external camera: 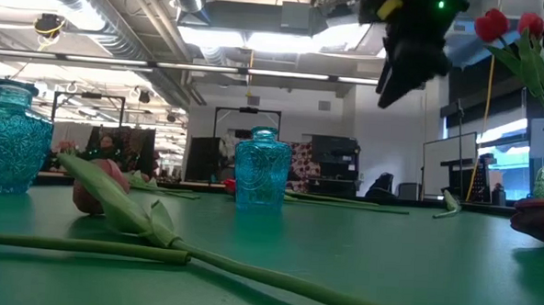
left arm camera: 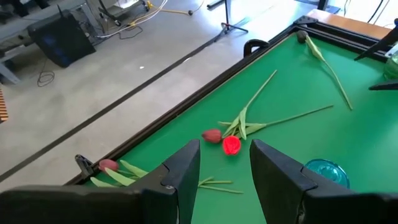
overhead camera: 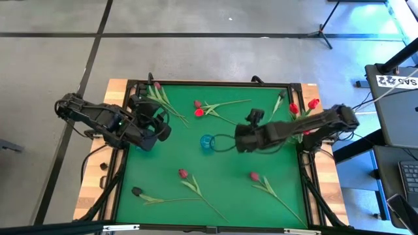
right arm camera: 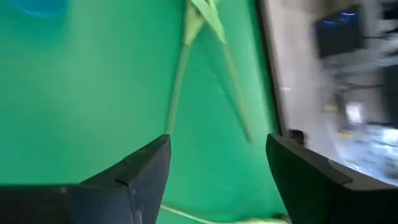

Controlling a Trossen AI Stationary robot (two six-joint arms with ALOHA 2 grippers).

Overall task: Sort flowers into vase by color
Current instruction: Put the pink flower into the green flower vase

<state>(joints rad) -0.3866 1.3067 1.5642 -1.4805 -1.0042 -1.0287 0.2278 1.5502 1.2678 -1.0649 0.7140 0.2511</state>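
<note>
Your right tool (overhead camera: 243, 139) hangs above the middle of the green counter (overhead camera: 163, 171), its dark fingers spread apart with nothing between them, just right of the small turquoise glass vase (overhead camera: 207, 143); beneath it in its wrist view lie several pale green stems, with a blue vase at the top left. Your left tool (overhead camera: 151, 128) waits over the counter's left side, fingers also apart and empty. The thin artificial tulips lie scattered: two red-headed ones (overhead camera: 198, 108) crossed at the far middle, a pinkish one (overhead camera: 183, 173) and another red one (overhead camera: 254, 176) toward the near edge, a dark-headed one (overhead camera: 136, 191) at the near left, two more at the far left. Three red tulips (overhead camera: 304, 106) already stand in a vase at the far right edge. Judge these flowers light, springy and likely to slide on the cloth; take a stem low, near the leaf fork, not the soft bud, and expect the long tail to swing.
</note>
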